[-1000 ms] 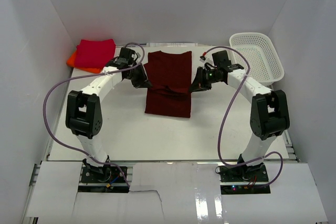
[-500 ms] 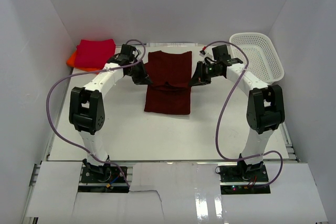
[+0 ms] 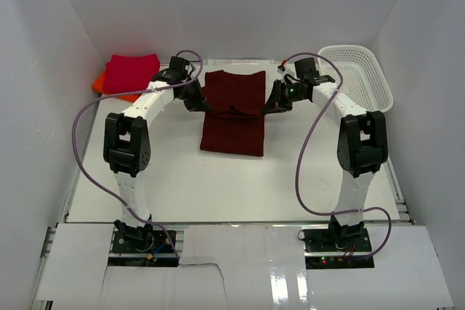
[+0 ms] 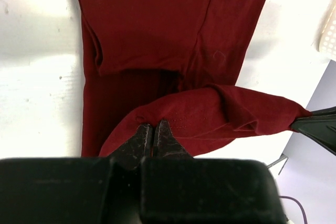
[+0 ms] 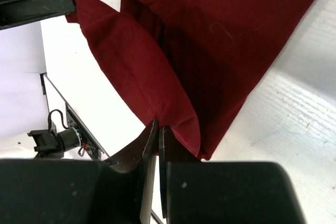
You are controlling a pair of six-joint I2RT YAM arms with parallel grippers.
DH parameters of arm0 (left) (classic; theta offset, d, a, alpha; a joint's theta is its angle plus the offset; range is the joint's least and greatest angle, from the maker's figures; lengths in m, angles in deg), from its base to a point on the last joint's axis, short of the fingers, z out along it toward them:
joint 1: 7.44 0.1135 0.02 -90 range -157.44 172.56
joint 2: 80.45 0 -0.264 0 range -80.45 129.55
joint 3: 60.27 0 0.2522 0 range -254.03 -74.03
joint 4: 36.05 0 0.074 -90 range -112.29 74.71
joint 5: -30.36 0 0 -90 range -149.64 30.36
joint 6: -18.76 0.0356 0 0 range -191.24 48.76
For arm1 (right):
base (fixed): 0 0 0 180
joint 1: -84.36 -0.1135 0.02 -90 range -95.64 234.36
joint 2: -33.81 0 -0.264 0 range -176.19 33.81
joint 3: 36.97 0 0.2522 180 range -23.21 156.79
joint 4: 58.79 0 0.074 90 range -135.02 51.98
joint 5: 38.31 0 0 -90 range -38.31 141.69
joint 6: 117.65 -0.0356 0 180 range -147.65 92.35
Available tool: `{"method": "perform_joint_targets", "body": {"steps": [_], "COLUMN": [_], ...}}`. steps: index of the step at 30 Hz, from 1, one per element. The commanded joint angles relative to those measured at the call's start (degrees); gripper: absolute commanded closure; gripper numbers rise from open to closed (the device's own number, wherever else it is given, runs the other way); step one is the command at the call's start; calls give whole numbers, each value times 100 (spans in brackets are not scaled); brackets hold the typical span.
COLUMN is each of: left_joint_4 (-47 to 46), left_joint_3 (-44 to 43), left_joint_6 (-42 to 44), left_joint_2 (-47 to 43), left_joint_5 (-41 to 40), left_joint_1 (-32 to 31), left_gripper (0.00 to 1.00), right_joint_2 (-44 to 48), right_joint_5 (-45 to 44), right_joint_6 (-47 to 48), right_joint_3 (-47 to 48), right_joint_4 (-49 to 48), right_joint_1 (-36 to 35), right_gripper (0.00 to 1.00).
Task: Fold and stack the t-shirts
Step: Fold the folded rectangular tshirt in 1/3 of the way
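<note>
- The dark maroon t-shirt (image 3: 232,121) is in the middle of the white table (image 3: 218,186), a bit toward the far side. It's laid out as a long narrow strip running near to far.
- The left gripper (image 4: 153,130) is at the shirt's left edge. Its jaws are pinched tight together on a fold of the maroon cloth, and the wrist cam shows fabric bunched right at the tips.
- Same deal for the right gripper (image 5: 158,128) over on the right edge, with its jaws clamped on the maroon cloth and no gap showing.
- A band of the shirt runs straight from one gripper to the other, across the top of the part lying flat on the table.
- In each wrist view you can spot the other gripper's dark finger at the far end of that band.
- The crimson-red t-shirt (image 3: 132,72) sits folded in the far left corner on top of the orange t-shirt (image 3: 99,83), which pokes out on the left side. Both are well apart from the maroon one.
- The white mesh basket (image 3: 360,74) is in the far right corner, just past the right arm.
- Purple cables (image 3: 81,143) loop off both arms.
</note>
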State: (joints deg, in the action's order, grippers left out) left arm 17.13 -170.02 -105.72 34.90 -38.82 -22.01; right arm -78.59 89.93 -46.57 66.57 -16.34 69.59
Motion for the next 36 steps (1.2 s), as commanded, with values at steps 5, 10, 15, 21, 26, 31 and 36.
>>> {"method": "perform_joint_targets", "body": {"steps": [5, 10, 15, 21, 26, 31, 36], "left_joint_4": [22, 22, 22, -48, -119, -180, -242], "left_joint_3": [-587, -746, -799, -781, -825, -878, -878], "left_joint_6": [99, 108, 126, 126, 108, 99, 56], "left_joint_2": [233, 453, 576, 717, 848, 972, 1077], "left_joint_5": [-69, -78, -148, -131, -43, 36, 45], "left_joint_1": [51, 51, 50, 42, 42, 50, 42], "left_gripper": [100, 100, 100, 100, 100, 100, 100], "right_joint_2": [-282, -528, -774, -1082, -1301, -1469, -1592], "right_joint_5": [193, 228, 289, 307, 351, 377, 404], "right_joint_6": [204, 239, 257, 248, 213, 195, 178], "right_joint_3": [418, 585, 725, 989, 1112, 1226, 1305], "right_joint_4": [-3, -12, -109, -144, -241, -302, -355], "right_joint_1": [88, 114, 132, 167, 202, 237, 264], "right_gripper": [92, 92, 92, 92, 92, 92, 92]}}
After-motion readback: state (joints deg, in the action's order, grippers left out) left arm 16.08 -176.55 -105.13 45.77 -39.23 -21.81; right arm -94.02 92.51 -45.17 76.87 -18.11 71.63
